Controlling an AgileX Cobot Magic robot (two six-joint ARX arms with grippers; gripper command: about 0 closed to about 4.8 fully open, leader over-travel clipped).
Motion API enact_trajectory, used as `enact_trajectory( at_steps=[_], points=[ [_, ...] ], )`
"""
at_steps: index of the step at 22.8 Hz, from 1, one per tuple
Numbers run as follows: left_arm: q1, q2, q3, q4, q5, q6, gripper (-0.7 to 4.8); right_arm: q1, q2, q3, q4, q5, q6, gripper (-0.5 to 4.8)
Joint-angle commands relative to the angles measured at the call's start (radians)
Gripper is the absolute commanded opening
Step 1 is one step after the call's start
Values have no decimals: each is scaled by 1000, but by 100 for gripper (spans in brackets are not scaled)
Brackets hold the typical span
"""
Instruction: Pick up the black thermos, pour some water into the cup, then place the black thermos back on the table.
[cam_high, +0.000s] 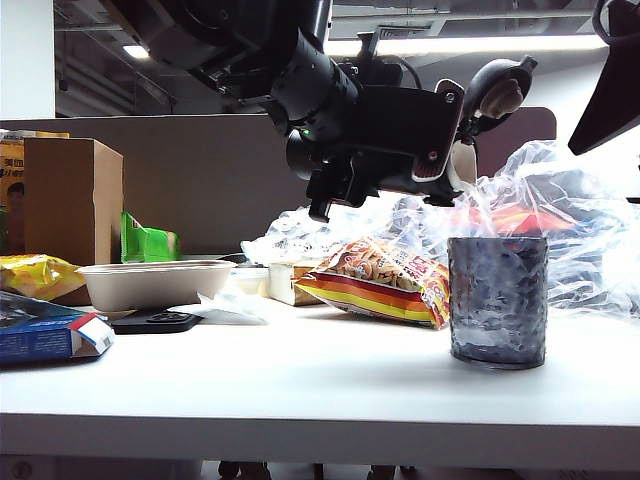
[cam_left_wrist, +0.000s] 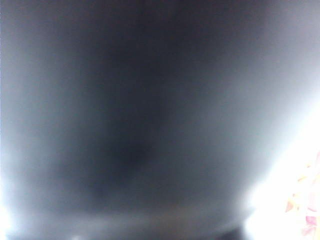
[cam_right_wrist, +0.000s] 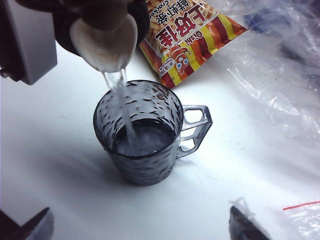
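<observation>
While my left gripper is clamping the thermos nearly level, spout over the cup, I'm closing the right gripper, still wide open, empty.

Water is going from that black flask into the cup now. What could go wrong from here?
The stream from the black thermos, held tipped by the left gripper, falls near the cup's rim, so a small drift could spill onto the table. The snack bag nearby could get wet. The right gripper's open fingers hover close by.

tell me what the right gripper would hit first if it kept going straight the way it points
Probably the cup: the open right gripper looks down at it, water streaming in from the black thermos. Depth is unclear.
</observation>
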Motion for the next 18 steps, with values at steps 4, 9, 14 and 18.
enact_trajectory(
  at_steps=[4, 9, 14, 18],
  points=[
    [-1, -10, 13, 70, 4, 17, 79, 0, -2, 3, -4, -3, -2, 479],
    [-1, -10, 13, 70, 4, 23, 79, 0, -2, 3, -12, -3, -2, 479],
    [-2, -11, 14, 103, 8, 23, 79, 0, -2, 3, -21, -3, -2, 479],
    [-1, -11, 14, 115, 11, 27, 79, 0, -2, 3, -32, -3, -2, 479]
  ],
)
